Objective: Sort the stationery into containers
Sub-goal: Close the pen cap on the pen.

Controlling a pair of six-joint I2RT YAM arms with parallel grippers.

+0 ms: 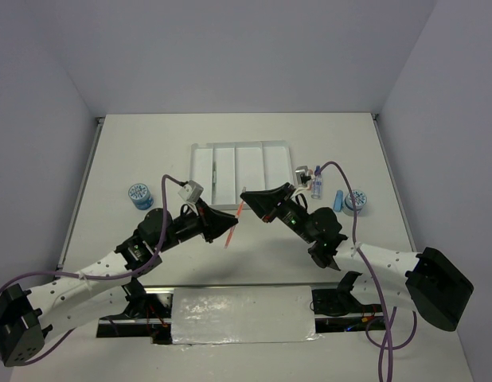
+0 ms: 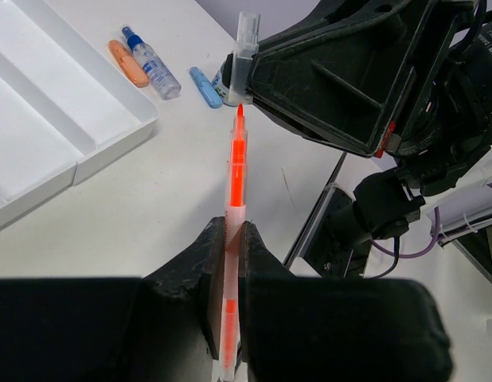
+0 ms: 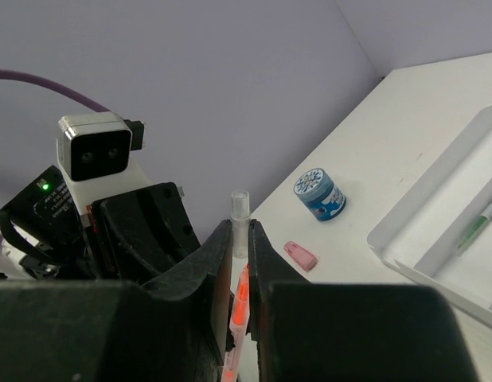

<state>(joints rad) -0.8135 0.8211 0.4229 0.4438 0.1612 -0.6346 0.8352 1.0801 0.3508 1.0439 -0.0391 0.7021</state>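
Left gripper (image 2: 234,232) clamps orange pen (image 2: 238,163), right gripper (image 3: 240,235) pinches clear cap (image 3: 240,213): keep your axes collinear, push gently.

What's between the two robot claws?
An orange pen, its barrel gripped by the left gripper, its tip pointing at the clear cap pinched in the right gripper; the left wrist view shows it.

The orange pen (image 1: 240,209) is up off the table, mid-frame, tilted, its clear cap (image 2: 246,40) just past its bare tip. The white tray (image 1: 276,163) lies flat above it, a green pen (image 1: 215,177) in its second slot from the left. One blue jar stands left, one blue jar right.
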